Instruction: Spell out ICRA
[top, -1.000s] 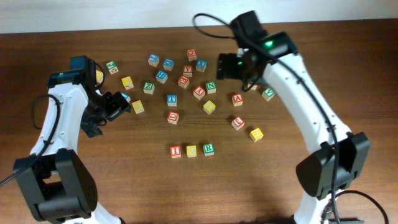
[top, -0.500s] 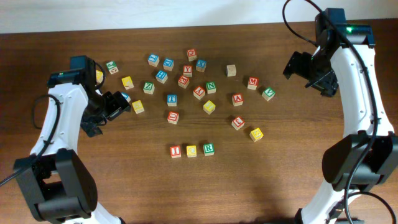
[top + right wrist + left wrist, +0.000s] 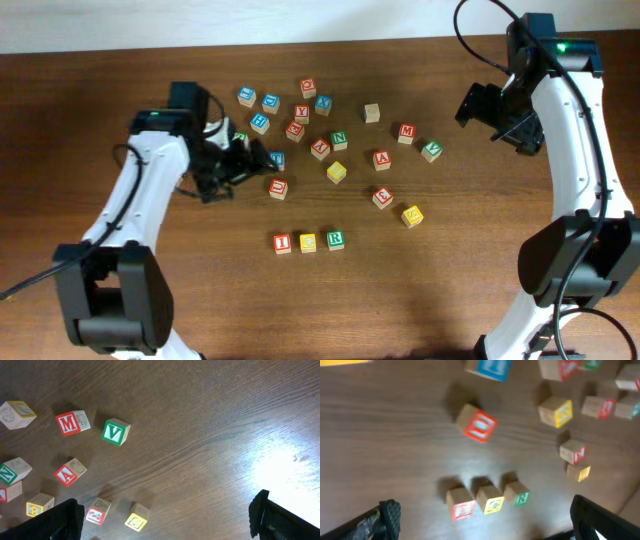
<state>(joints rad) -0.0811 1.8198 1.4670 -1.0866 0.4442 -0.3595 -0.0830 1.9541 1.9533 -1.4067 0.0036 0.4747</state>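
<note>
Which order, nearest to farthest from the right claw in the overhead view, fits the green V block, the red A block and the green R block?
1. green V block, beside the red M block, closest to the right claw.
2. red A block, farther inward.
3. green R block, ending the three-block row, farthest.

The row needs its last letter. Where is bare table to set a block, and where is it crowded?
Bare table lies between the green R block and the yellow block, and left of the red I block. Crowded: the scattered blocks from the left gripper to the red A block.
</note>
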